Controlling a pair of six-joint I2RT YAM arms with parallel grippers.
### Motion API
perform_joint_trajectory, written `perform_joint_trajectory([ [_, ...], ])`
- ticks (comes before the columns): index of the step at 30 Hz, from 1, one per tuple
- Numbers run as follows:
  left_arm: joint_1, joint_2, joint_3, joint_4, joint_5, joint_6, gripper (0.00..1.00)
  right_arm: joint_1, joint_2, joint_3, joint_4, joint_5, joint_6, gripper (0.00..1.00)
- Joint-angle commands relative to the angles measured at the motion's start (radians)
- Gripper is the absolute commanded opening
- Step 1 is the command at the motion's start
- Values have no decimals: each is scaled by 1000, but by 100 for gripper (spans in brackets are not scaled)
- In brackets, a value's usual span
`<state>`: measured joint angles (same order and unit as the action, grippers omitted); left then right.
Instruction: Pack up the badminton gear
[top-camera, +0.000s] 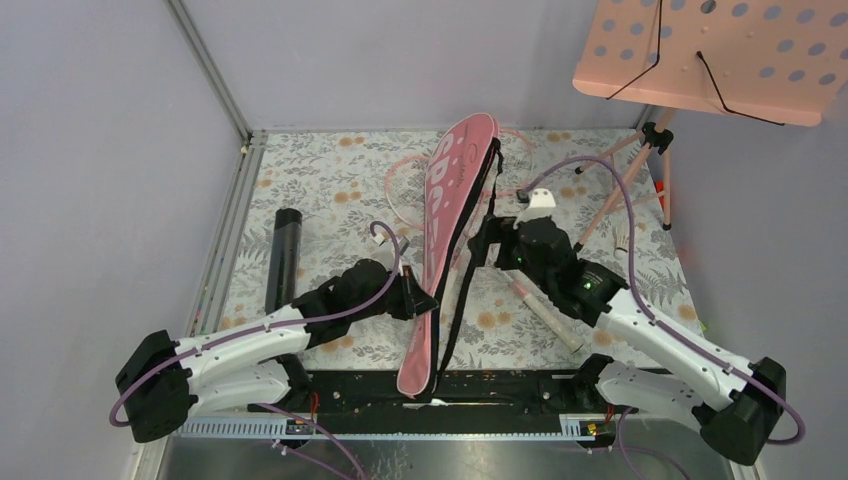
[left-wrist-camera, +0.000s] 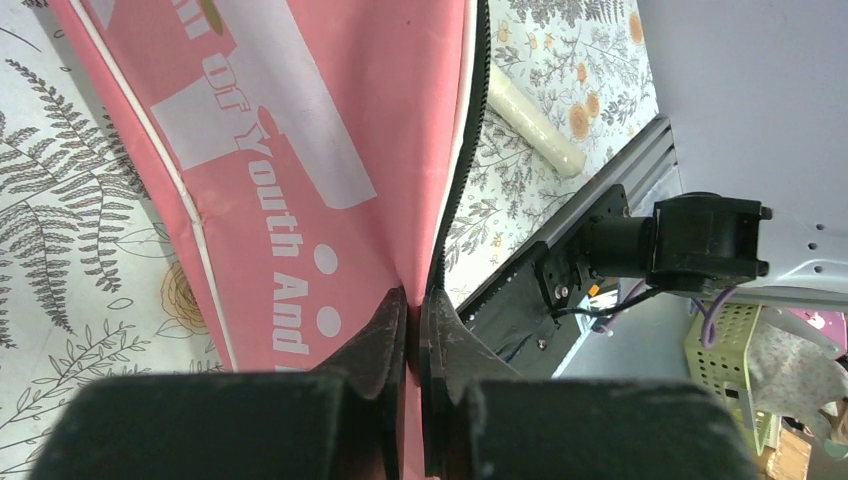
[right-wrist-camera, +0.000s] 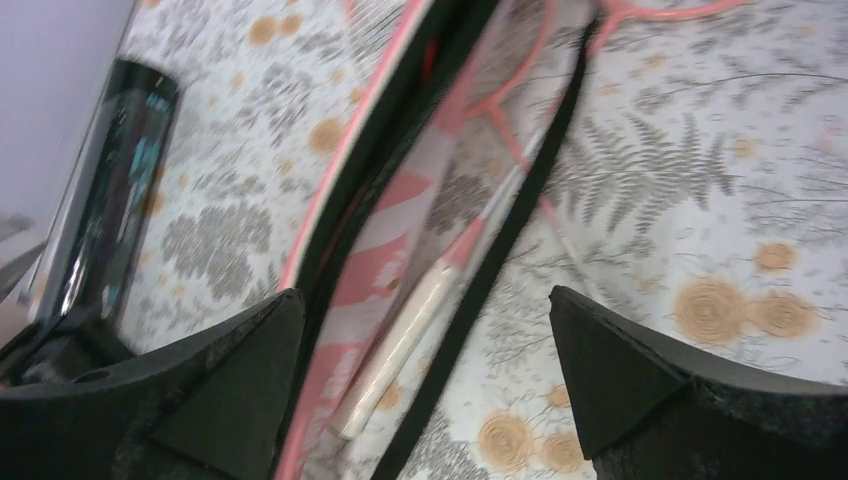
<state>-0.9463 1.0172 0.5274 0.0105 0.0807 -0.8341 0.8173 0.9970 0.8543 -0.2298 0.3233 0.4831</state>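
Left gripper (left-wrist-camera: 412, 300) jaws clamp the edge of the long pink fabric racket bag (left-wrist-camera: 330, 120). Right gripper (right-wrist-camera: 425, 310) jaws stand wide, empty, over its opening, frame centre.

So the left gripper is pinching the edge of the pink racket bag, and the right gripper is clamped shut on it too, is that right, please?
Not quite. The right gripper is open, its jaws spread wide over the pink racket bag's unzipped mouth, as the right wrist view shows. The left gripper is indeed pinching the bag's edge.
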Motion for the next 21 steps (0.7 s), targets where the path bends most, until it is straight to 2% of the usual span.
perform_joint_trajectory([
  [1, -1, -32, -8, 78, 38, -14, 0, -128, -26, -56, 120, -35, 42, 100],
  [4, 0, -24, -8, 82, 49, -15, 0, -187, 24, -34, 161, -118, 41, 100],
  [9, -1, -13, -3, 96, 59, -22, 0, -213, 142, 42, 169, -146, 42, 100],
  [16, -1, -11, -4, 101, 64, -33, 0, -239, 260, 25, 289, -168, 97, 99],
  [21, -2, -12, -4, 113, 77, -30, 0, -241, 321, 45, 312, -189, 101, 100],
])
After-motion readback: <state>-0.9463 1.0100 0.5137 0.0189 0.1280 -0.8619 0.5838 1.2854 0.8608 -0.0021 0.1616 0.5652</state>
